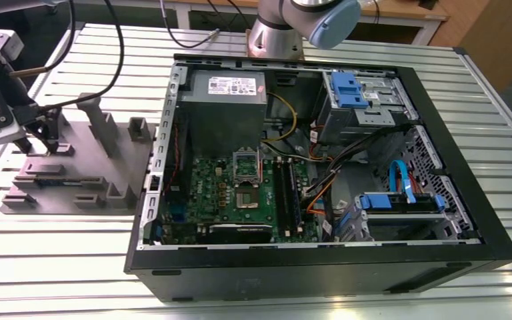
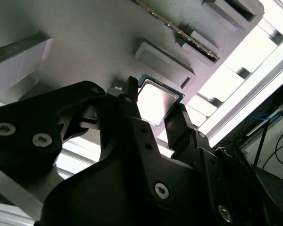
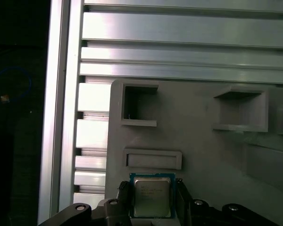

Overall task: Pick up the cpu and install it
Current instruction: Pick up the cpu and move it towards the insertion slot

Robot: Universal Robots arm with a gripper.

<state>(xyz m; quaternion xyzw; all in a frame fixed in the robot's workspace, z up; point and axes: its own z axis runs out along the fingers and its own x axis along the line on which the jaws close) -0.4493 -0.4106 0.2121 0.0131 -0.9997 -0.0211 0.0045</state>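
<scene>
Black fingers (image 3: pixel 182 200) of my gripper (image 1: pixel 39 141) partly open, pinching cpu (image 3: pixel 152 197) by two opposite edges; edge grip means nothing presses on silvery top. Chip sits flat on grey fixture block (image 3: pixel 203 155), looks not lifted yet. Block parked on slotted aluminium table (image 1: pixel 327 293) just beside open pc case (image 1: pixel 469 200). Motherboard (image 1: pixel 238 200) inside, socket (image 1: pixel 247 190) bare, well apart from me.
</scene>
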